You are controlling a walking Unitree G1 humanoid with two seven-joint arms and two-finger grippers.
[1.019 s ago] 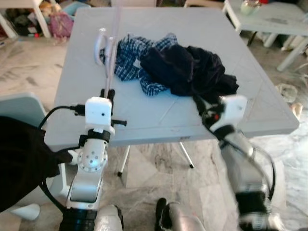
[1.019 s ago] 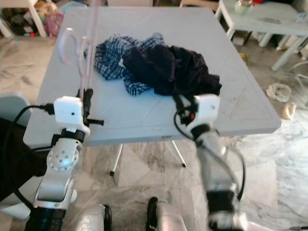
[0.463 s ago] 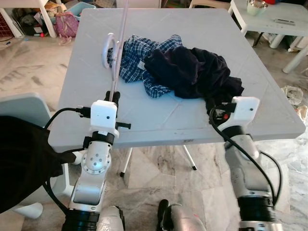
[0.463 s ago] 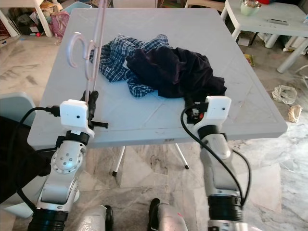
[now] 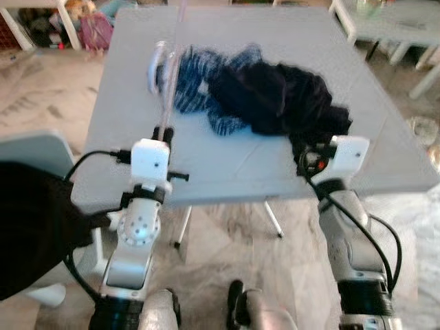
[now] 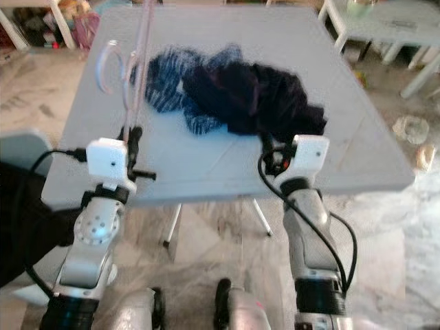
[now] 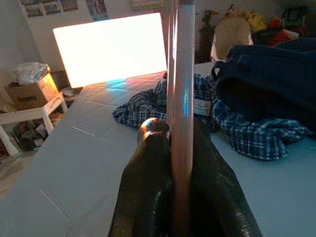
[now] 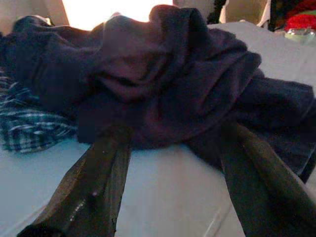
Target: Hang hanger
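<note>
Left eye view: you are looking down on a pale grey square table (image 5: 227, 165) whose top is scored with faint diagonal lines. It stands on a marbled stone floor (image 5: 227, 227). A dark navy garment (image 5: 289, 103) lies heaped on it, touching a blue-and-white checked shirt (image 5: 196, 93) on the robot's left. The left gripper (image 5: 163, 132) sits at the table's near edge and pinches the pink hanger (image 5: 168, 75), which stands upright with its hook curling beside the checked shirt. The right gripper (image 5: 309, 148) is at the near edge of the navy garment. A black cloth (image 5: 31, 227) drapes over a pale chair at the robot's far left. Right eye view: a second white table (image 6: 392, 27) stands in the far right corner, and toys and clutter (image 6: 75, 20) sit on the floor at the far left; the frame is blurred. Left wrist view: the two black fingers (image 7: 148, 192) are pressed together on the hanger's pink shaft, with the checked shirt and a small white label on it just beyond; the label's print is too small to read. A cardboard box (image 7: 32, 91) rests on a low white stand (image 7: 27, 116), and posters on the wall cannot be read. Right wrist view: the black fingers (image 8: 94, 182) are spread wide apart, resting low over the table surface, with the navy garment bunched between and ahead of them.
</note>
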